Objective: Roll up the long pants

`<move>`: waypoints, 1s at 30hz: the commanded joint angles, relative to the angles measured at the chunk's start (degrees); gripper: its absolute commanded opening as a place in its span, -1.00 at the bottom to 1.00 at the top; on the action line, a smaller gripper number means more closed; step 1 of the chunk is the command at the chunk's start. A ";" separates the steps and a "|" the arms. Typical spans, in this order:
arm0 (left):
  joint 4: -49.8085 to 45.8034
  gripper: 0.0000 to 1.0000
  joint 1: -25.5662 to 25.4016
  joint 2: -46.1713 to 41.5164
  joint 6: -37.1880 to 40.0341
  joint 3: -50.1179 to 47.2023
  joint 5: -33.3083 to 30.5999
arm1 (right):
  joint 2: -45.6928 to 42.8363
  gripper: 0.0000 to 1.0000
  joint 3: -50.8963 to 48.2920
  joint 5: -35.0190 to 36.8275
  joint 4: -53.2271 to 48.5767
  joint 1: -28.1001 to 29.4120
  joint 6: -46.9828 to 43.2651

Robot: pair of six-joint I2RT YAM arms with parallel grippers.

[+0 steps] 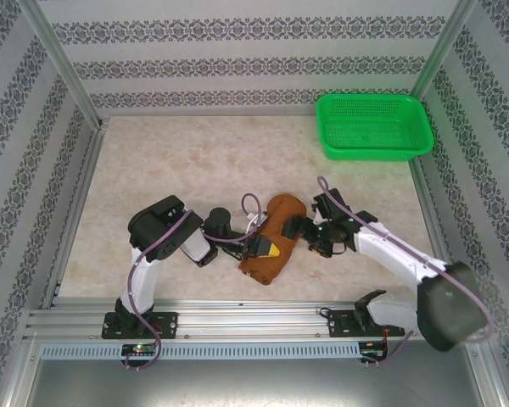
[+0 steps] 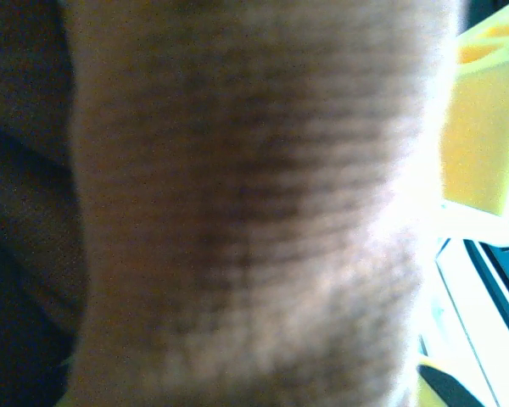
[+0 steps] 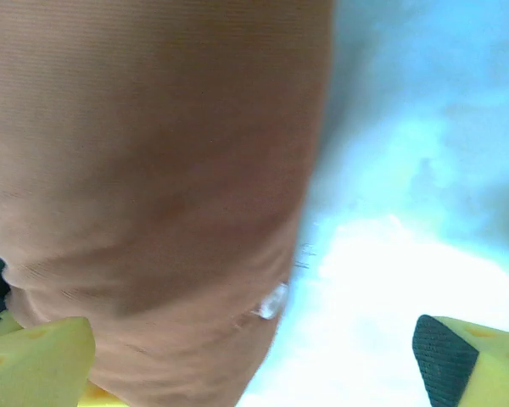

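On the beige marbled table (image 1: 195, 161), we have the rust-brown cloth long pants (image 1: 271, 237) wound into a stubby roll near centre. Our left gripper (image 1: 259, 244) pinches the roll, likely to stop it unwinding. Our right gripper (image 1: 310, 231) stands spread wide beside it, holding nothing.

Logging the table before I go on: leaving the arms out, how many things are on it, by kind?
long pants, rust-brown, rolled into a bundle: 1
green basket, far right corner: 1
Total: 2
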 commanded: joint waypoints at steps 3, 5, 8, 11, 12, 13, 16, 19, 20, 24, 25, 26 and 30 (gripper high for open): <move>-10.85 -1.00 0.89 0.84 -4.47 0.02 -0.89 | 2.30 0.95 -3.39 -1.04 8.58 -0.41 2.88; -11.97 -1.00 0.89 -0.52 -4.80 0.28 -0.72 | 4.93 0.95 -3.24 -2.50 13.69 0.16 3.94; -25.10 -1.00 0.86 -5.15 1.75 1.32 -0.49 | 6.88 0.95 -2.17 -2.70 17.91 1.13 5.15; -54.34 -1.00 0.72 -13.39 19.36 4.66 -3.67 | 8.03 0.95 -1.14 -2.57 19.67 1.79 5.34; -61.68 -1.00 0.62 -15.33 24.32 6.35 -4.67 | 8.43 0.95 -0.96 -2.48 19.91 1.84 5.54; -69.34 -1.00 0.62 -16.92 29.04 8.15 -6.07 | 8.74 0.96 -1.06 -2.74 21.01 2.06 5.97; -71.91 -1.00 0.58 -17.55 30.70 9.34 -6.87 | 9.11 0.95 -0.97 -2.80 22.92 2.51 6.82; -67.14 -1.00 0.62 -15.44 27.56 7.75 -5.99 | 8.33 0.95 -0.30 -2.59 23.26 2.75 6.94; -66.06 -1.00 0.62 -14.69 27.14 7.30 -5.71 | 7.84 0.95 0.02 -2.49 22.77 2.76 6.71; -59.13 -1.00 0.69 -12.23 22.37 5.24 -4.19 | 6.82 0.95 0.53 -2.16 21.94 2.28 6.14; -59.42 -1.00 0.71 -11.94 22.13 5.28 -4.27 | 6.56 0.95 0.34 -2.24 22.68 2.14 6.31; -60.57 -1.00 0.71 -12.09 22.75 5.48 -4.55 | 6.58 0.95 0.36 -2.30 22.68 2.09 6.15; -67.89 -1.00 0.71 -13.83 26.83 6.73 -6.56 | 6.87 0.95 0.26 -2.99 24.68 1.79 6.57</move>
